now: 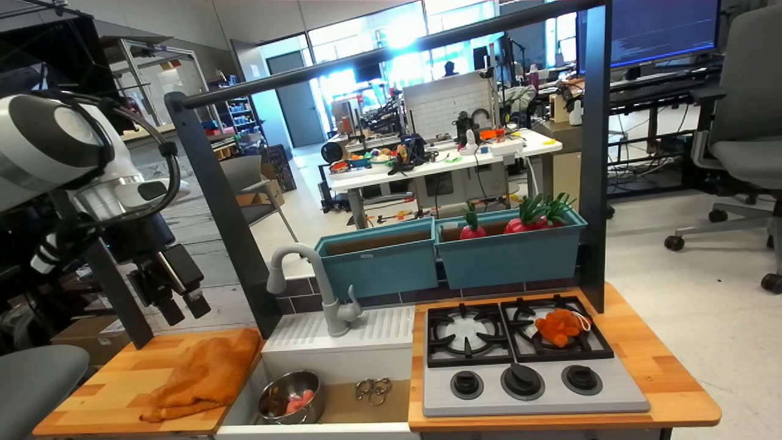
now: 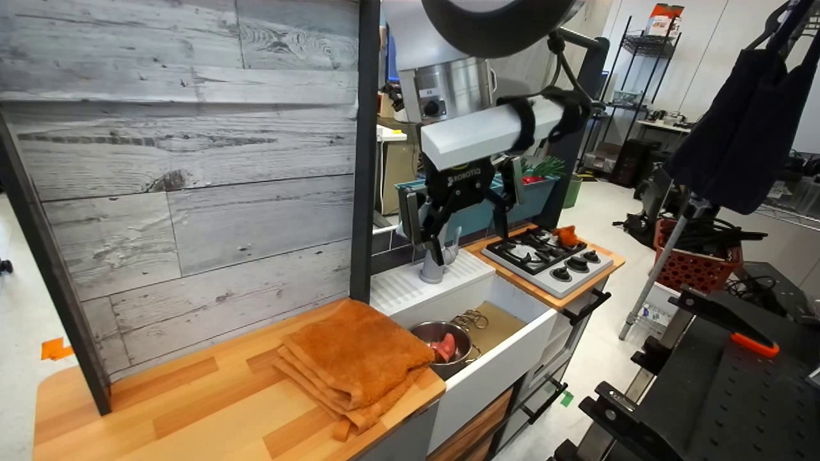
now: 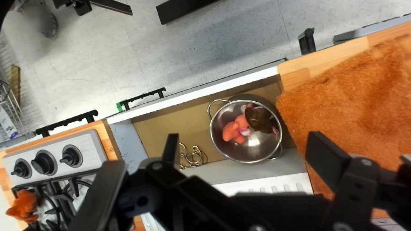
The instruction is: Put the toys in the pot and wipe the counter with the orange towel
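Pink toy (image 3: 236,129) and brown toy (image 3: 258,118) in pot (image 3: 255,152), inside sink (image 1: 366,365). Orange toy (image 1: 559,329) on right burner (image 1: 565,356), presumably next. Orange towel (image 1: 204,373) folded on left tabletop (image 1: 101,400); wiping apparently not begun. Hand (image 2: 469,246) spread wide, holding nothing.

Toys (image 3: 241,122) sit in a pot (image 3: 247,154) inside the sink (image 1: 366,365), beside a towel (image 2: 359,352) at the adjoining edge of the desk (image 2: 211,410), another toy (image 1: 559,328) resting on the stove's (image 1: 484,402) farther burner (image 1: 525,321).
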Robot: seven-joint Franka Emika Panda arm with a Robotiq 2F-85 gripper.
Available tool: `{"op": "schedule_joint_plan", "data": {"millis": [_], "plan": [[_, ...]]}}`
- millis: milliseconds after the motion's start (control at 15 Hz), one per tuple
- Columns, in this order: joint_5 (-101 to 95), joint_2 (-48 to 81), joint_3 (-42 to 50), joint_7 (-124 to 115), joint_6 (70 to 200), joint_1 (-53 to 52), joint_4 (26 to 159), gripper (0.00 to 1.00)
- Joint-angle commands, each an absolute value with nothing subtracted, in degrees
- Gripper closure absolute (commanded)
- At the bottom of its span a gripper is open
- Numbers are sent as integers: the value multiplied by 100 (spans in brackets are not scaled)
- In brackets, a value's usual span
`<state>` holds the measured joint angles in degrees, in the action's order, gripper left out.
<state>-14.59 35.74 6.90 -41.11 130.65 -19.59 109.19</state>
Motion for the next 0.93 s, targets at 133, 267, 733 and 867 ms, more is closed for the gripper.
{"op": "schedule_joint_plan", "data": {"millis": [133, 267, 733, 867], "plan": [[-1062, 3215, 119, -3142, 13925, -1463, 11548, 0], [-785, 3035, -57, -2256, 14042, -1113, 11788, 0], [-317, 3075, -446, -423, 13593, -209, 11673, 0], [-271, 3063, -472, -220, 13512, -154, 11672, 0]]}}
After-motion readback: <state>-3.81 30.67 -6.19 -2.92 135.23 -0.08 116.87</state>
